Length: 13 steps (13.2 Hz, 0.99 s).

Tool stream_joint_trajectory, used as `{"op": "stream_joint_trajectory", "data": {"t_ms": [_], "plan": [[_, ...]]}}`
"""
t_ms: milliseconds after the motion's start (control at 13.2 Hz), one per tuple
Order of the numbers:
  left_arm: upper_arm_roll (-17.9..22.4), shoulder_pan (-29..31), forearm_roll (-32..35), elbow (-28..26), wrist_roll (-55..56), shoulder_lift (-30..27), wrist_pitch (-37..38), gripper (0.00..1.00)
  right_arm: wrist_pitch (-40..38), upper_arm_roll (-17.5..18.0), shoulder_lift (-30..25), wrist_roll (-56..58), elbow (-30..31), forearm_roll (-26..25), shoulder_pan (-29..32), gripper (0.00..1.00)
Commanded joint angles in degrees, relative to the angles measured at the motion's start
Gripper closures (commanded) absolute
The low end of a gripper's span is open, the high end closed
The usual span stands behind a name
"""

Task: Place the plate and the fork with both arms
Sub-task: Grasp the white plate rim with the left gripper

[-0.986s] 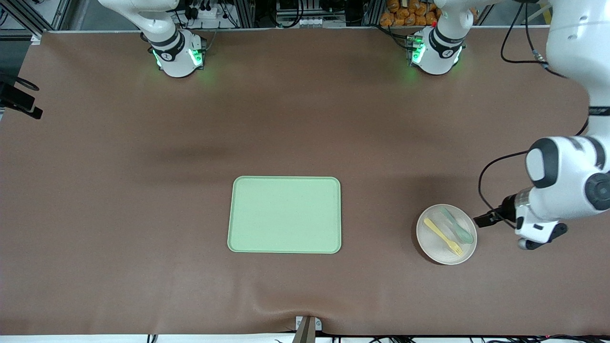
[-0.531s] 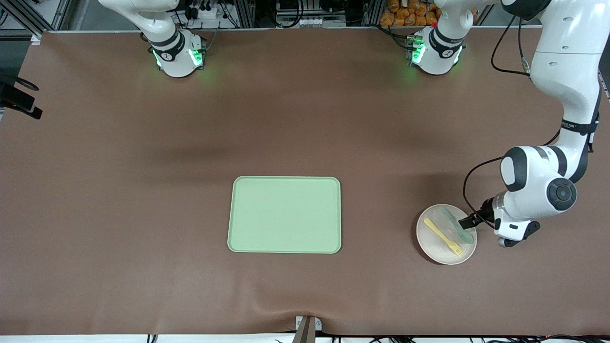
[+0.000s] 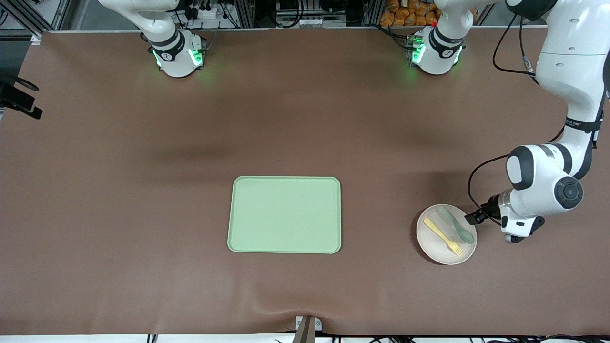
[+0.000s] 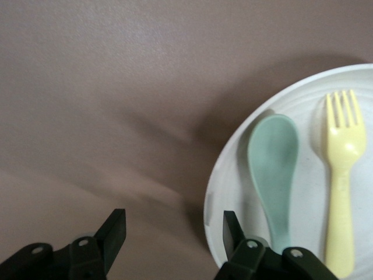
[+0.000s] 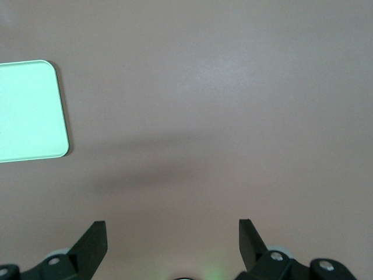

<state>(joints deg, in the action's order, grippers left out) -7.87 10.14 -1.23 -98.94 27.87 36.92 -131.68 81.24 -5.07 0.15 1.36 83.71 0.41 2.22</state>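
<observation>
Lying on the plate (image 3: 446,234) toward the left arm's end: the fork (image 3: 443,236) and a grey-green spoon (image 3: 456,224). Hovering just beside the plate's rim, jaws spread, likely lining up a rim grasp: left gripper (image 4: 175,233). Sitting bare mid-table: green tray (image 3: 285,215). Waiting aloft with jaws parted: right gripper (image 5: 173,236).

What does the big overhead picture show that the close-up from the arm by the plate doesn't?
Only the front view shows the light-green tray mid-table, both lit arm bases, and the left arm's white links reaching to the plate's edge at its own end of the table; the right arm waits.

Only the left wrist view shows the left gripper open, one finger at the plate's rim, the other over bare table.

Both show the off-white plate with the yellow fork and the grey-green spoon lying on it, apart from each other.
</observation>
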Motion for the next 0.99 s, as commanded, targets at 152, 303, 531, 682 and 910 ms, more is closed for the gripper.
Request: {"op": "stream_joint_trajectory", "data": {"t_ms": [152,303,531,682,910], "plan": [[-0.21,-0.21,-3.08,-1.61,1.05,-0.8,-2.52,0.3,-0.21,0.23,-0.06,-0.22,-0.39,-0.32,0.15,0.0],[-0.21,-0.12,-3.08,-1.61,1.05,-0.45,-3.22,0.33,-0.21,0.23,-0.06,-0.22,-0.39,-0.32,0.15,0.0],[-0.21,-0.12,-3.16,-1.61,1.05,-0.1,-3.31,0.39,-0.21,0.23,-0.06,-0.22,-0.39,-0.32,0.06,0.0],[-0.21,-0.12,-3.17,-1.52,1.05,0.25,-3.84,0.4,-0.21,0.23,-0.06,-0.22,-0.39,-0.32,0.06,0.0],[-0.21,-0.21,-3.78,-1.52,1.05,0.69,-4.46,0.57,-0.21,0.32,-0.06,-0.22,-0.39,-0.32,0.06,0.0]]}}
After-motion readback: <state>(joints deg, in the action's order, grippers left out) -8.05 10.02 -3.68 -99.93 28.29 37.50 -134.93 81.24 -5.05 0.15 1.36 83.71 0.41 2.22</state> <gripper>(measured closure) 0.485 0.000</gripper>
